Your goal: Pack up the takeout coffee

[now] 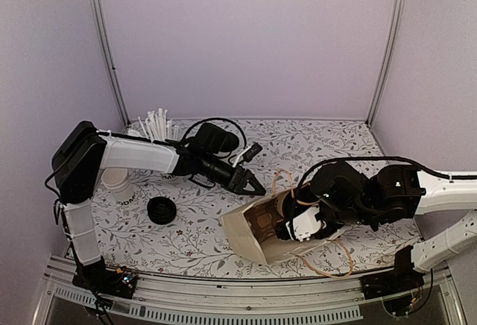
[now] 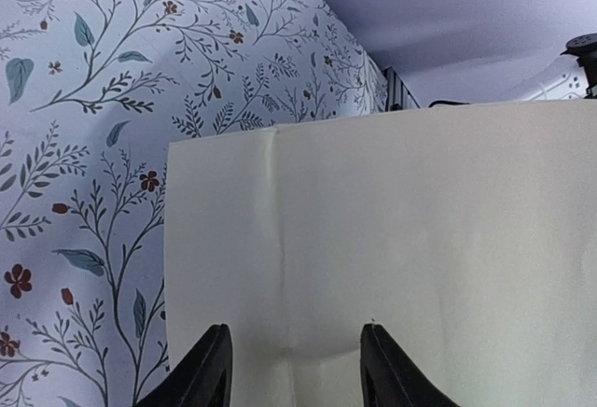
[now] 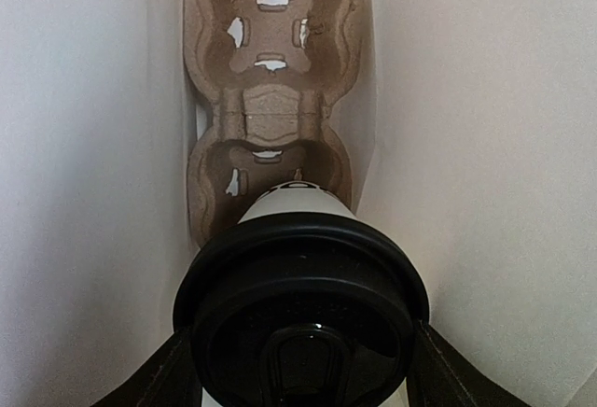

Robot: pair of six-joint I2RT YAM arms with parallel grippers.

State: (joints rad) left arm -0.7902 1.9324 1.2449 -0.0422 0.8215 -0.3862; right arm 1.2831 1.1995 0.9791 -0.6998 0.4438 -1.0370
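While the right end effector (image 3: 303,384) clamps the takeout coffee (image 3: 300,267) inside the bag (image 3: 84,146), the left end effector (image 2: 294,374) sits half-wide at its 10 o'clock.

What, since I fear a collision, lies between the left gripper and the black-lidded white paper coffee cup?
The cream paper bag's wall: the left wrist view shows it ahead of the left gripper; the right wrist view shows the cup inside.

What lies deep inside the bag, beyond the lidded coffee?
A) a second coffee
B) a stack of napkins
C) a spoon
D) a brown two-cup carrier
D: the right wrist view shows a brown carrier with two cup wells, past the coffee, between the walls of the bag.
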